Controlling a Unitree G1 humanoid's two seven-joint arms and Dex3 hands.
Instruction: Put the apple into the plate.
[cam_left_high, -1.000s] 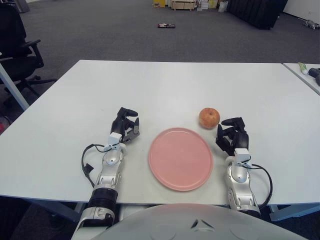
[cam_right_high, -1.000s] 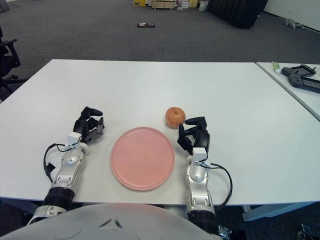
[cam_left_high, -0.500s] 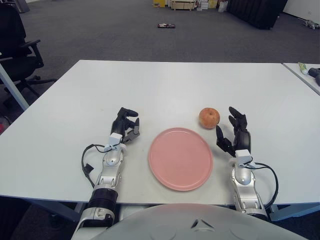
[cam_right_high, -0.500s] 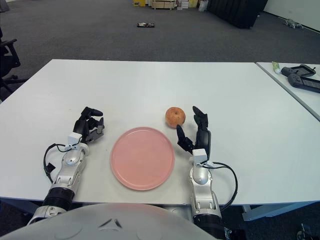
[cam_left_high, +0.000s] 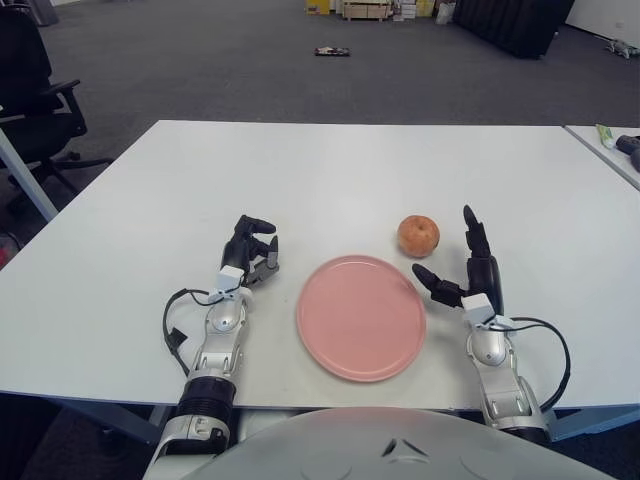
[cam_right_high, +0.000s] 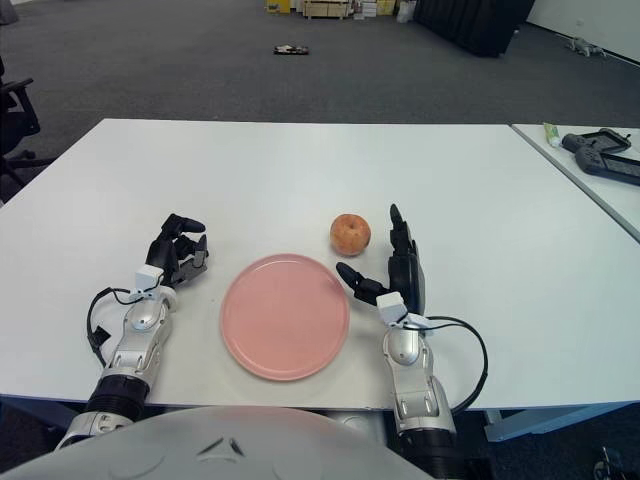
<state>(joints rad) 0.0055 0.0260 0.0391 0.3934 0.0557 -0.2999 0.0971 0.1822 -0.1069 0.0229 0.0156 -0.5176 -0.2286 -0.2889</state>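
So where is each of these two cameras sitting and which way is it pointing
Left eye view: on the robot's head, facing forward and down at the white table; both forearms show, left robot hand curled, right robot hand spread beside the apple.
Right eye view: same head, slightly to the right, same downward aim; same arms, everything shifted left.
Shared: apple, pink plate, both hands, grey floor beyond.

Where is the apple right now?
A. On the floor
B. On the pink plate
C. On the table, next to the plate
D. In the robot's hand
C: the apple sits on the white table, just past the far right edge of the pink plate, which has nothing on it. The right hand is open beside the apple and not holding it.
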